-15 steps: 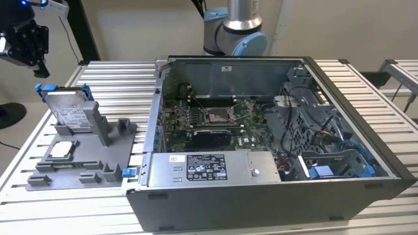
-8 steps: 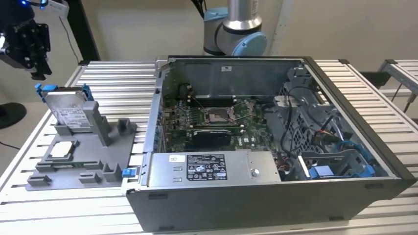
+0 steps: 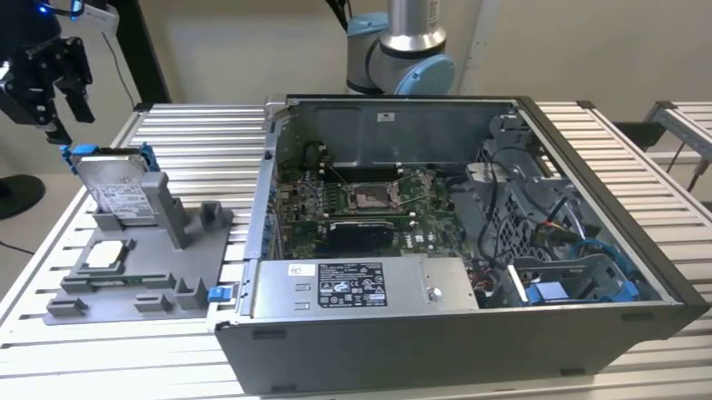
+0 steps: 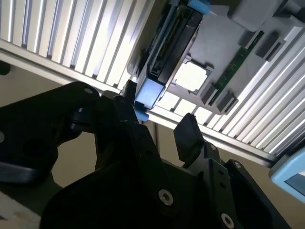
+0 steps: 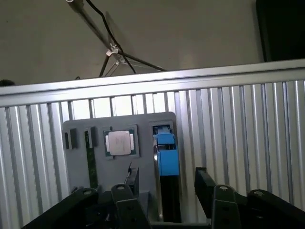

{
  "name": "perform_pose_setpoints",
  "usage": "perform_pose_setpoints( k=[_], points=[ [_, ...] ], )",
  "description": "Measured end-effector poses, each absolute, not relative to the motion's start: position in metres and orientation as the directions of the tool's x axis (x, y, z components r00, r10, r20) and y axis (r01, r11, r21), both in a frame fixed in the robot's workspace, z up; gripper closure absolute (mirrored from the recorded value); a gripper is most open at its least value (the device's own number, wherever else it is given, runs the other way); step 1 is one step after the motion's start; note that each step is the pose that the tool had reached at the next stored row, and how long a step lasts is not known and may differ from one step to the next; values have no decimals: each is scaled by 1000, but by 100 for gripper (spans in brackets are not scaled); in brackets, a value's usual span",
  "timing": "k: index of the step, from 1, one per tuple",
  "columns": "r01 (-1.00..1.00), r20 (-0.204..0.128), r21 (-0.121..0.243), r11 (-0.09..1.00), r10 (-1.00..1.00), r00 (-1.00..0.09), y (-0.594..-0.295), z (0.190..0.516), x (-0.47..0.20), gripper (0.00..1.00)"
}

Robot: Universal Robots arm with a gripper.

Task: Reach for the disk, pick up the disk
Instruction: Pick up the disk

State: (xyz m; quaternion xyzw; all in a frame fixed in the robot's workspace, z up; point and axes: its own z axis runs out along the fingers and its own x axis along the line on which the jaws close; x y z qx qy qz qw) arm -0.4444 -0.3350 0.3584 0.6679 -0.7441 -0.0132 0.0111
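Observation:
The disk point(image 3: 118, 180) stands on edge in a grey holder point(image 3: 167, 267) at the exterior view's left, its white label showing and its blue bracket along the top. My black gripper point(image 3: 69, 122) hangs open just above and behind the disk's top corner, apart from it. In both wrist views the disk point(image 5: 167, 160) point(image 4: 164, 52) is seen edge-on between the spread fingers point(image 5: 205, 183), lined up with the gap. Nothing is held in the gripper point(image 5: 167, 187) point(image 4: 157, 119).
A small square silver chip point(image 3: 106, 254) lies on the holder in front of the disk. The open computer case point(image 3: 623, 283) with its labelled power supply point(image 3: 356, 287) stands right of the holder. The slatted metal table point(image 3: 189, 133) carries both, and the arm's base point(image 3: 401, 50) rises behind the case.

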Motion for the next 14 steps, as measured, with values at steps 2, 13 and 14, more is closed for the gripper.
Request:
perform_pose_setpoints(
  k=[2, 13, 14],
  points=[
    [-994, -2, 34, 105, -995, -105, -335, 355, -444, 0],
    [-998, -2, 35, 59, -998, -59, -336, 335, -444, 0],
    [-998, -2, 34, 53, -999, -53, -336, 333, -444, 0]
  ],
)
